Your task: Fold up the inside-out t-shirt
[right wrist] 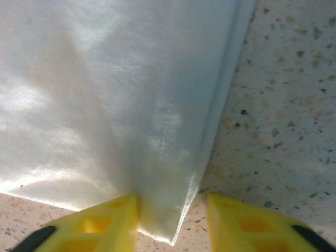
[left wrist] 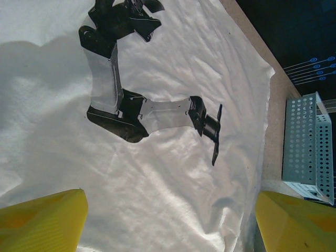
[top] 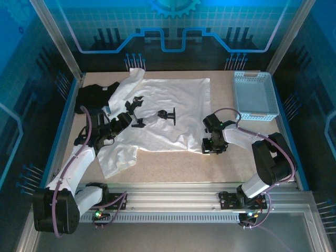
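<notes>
Since the cloth is thin and limp, I'd expect it to weigh next to nothing, sag from any single pinch, and slide easily on the speckled table. Nearest me, the right gripper is down at the near right corner of the inside-out t-shirt. Its yellow fingers stand on either side of the hemmed corner. One touches the fabric, but there is a gap at the other, so to my eye it is straddling the corner rather than clenched on it. That doubled hem looks like the sensible place to grab, as it is firmer than the single layer behind it.

A little further in on the left, a sleeve trails toward the near edge. The left gripper hangs over that side of the shirt with its jaws spread wide and nothing in them. Below it the fabric lies rumpled, with a dark and silvery graphic showing on it. The matching near left hem or the shoulder would be my pick for that arm.

Beyond, the shirt's body spreads flat across the middle of the table. At the far left lies a black garment, touching the white one, and at the far right sits a pale blue basket, well apart.
</notes>
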{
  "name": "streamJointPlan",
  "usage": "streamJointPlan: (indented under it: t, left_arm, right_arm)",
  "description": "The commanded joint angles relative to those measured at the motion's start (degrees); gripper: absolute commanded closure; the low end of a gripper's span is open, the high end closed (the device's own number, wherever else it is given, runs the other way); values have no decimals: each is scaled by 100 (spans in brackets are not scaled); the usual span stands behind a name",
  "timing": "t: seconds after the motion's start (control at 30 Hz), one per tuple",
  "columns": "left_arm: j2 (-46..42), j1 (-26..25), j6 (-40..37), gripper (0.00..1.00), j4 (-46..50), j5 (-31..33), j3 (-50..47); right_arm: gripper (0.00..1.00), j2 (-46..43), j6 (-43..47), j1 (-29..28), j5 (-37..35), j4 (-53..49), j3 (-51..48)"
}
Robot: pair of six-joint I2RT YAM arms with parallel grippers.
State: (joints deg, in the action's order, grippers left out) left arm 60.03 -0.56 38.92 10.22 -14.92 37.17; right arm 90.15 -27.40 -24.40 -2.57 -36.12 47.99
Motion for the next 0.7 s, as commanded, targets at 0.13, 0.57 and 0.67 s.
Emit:
streamJointPlan:
  t: [0.13, 0.57, 0.67]
  left_arm:
    - [-147, -32, -208, 16, 145, -130, -10]
    - [-99, -84, -227, 15, 194, -201, 51]
    - [-47, -101, -209, 15, 178, -217, 80]
  right_arm:
    - [87, 174, 74, -8, 33, -172, 73]
    - [45, -600, 550, 890, -323, -554, 1001]
    - [41, -362, 803, 1102, -372, -295, 1585]
